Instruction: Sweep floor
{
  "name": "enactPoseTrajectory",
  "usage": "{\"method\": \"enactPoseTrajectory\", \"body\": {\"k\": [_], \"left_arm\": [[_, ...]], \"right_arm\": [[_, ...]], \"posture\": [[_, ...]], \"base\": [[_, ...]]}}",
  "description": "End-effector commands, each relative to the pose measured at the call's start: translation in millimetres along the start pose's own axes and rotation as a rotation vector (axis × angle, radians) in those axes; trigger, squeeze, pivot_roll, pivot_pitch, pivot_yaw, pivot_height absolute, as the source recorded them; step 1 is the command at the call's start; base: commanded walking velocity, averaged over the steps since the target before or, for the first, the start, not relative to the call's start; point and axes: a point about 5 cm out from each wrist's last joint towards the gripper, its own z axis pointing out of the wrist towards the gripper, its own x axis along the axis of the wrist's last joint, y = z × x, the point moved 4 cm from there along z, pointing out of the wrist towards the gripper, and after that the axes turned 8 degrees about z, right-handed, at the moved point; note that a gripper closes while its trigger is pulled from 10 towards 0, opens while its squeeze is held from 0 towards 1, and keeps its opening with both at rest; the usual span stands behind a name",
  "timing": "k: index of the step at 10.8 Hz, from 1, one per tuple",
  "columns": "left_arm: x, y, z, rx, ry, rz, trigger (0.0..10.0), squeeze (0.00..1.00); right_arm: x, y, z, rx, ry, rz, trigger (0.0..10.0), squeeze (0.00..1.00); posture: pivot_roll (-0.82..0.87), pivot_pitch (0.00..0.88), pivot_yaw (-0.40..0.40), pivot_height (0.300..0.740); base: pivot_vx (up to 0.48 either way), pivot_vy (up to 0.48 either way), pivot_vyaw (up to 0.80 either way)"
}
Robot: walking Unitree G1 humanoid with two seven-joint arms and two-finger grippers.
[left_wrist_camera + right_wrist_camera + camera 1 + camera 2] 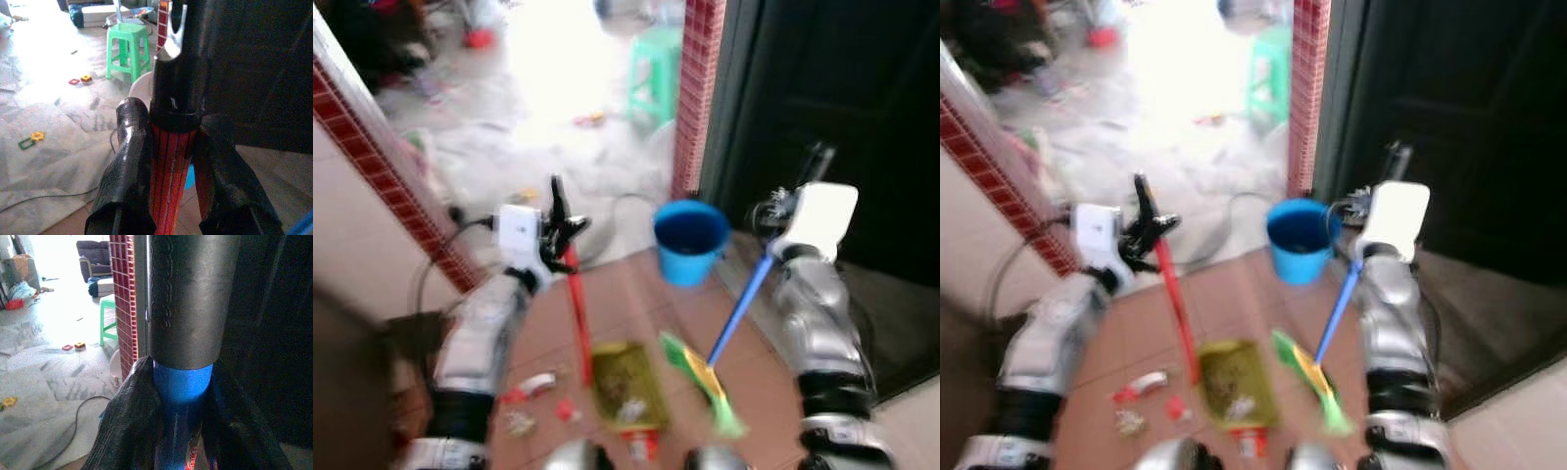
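While both head views are blurred, I can make out my left gripper (558, 227) clenched around the red handle (576, 304) of a dustpan (626, 384), and the left wrist view shows the fingers (124, 166) pressed on either side of it. That handle is red with thin dark lengthwise lines, capped by a smooth black sleeve (177, 88) ending in a pale hooked tip. The pan itself is a yellow-green tray sitting on the reddish-brown tiled floor (636, 294) between my arms, with pale scraps lying inside it.

My right gripper (781, 217) is grasping the broom (736, 313) near its top. Its shaft is glossy blue below a dark grey cylindrical grip (188, 293) bearing faint embossed marks I cannot read; some red lettering lower on the shaft is also illegible. The broom slants down to a green and yellow head (700, 377) resting on the tiles just beside the dustpan.

Small red and white bits of litter (533, 387) lie on the floor near the pan. A round blue bucket (690, 240) stands beyond it, near a red-tiled pillar (693, 88), and a green plastic stool (126, 49) stands on the pale marbled floor farther back.
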Motion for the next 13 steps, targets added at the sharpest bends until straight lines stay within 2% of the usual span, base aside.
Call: {"method": "enactPoseTrajectory", "body": {"k": [1, 3, 4, 5, 6, 8, 11, 13], "left_arm": [[19.2, 5.0, 3.5, -0.016, 0.080, 0.007, 10.0, 0.00], [20.4, 11.1, 5.8, -0.010, 0.096, 0.012, 10.0, 0.00], [20.8, 10.8, 5.6, 0.011, 0.105, 0.001, 10.0, 0.00], [19.7, 9.0, 4.3, 0.053, 0.115, -0.015, 10.0, 0.00], [17.5, 8.1, 1.6, 0.093, 0.126, -0.020, 10.0, 0.00], [24.3, 6.6, -0.2, 0.085, 0.149, -0.005, 10.0, 0.00], [43.4, -3.2, 2.0, 0.086, 0.201, 0.007, 10.0, 0.00], [67.9, -6.9, 4.0, 0.069, 0.269, -0.032, 10.0, 0.00]], "right_arm": [[19.8, -0.8, 3.2, 0.014, 0.083, -0.041, 10.0, 0.00], [21.3, 0.3, 6.9, 0.017, 0.085, -0.057, 10.0, 0.00], [23.3, -4.8, 8.1, 0.048, 0.090, -0.074, 10.0, 0.00], [22.7, -13.1, 10.2, 0.088, 0.081, -0.081, 10.0, 0.00], [21.0, -29.3, 12.5, 0.148, 0.073, -0.085, 10.0, 0.00], [23.3, -37.4, 13.8, 0.150, 0.085, -0.053, 10.0, 0.00], [19.0, -22.8, 11.5, 0.080, 0.085, -0.036, 10.0, 0.00], [11.3, -6.7, 9.6, 0.031, 0.069, -0.075, 10.0, 0.00]], "posture": [[-0.10, 0.000, 0.092, 0.740], [-0.09, 0.000, 0.041, 0.740], [-0.08, 0.000, 0.014, 0.740], [-0.07, 0.000, -0.025, 0.740], [-0.06, 0.000, -0.055, 0.740], [-0.05, 0.000, -0.019, 0.740], [-0.06, 0.000, 0.037, 0.740], [-0.07, 0.000, 0.050, 0.740]], "base": [[0.000, 0.000, 0.00], [0.000, 0.000, 0.00], [0.000, 0.000, 0.00], [0.000, 0.000, 0.00], [0.000, 0.000, 0.00], [0.000, 0.000, 0.00], [0.236, 0.000, -0.39], [0.392, 0.277, 0.00]]}}
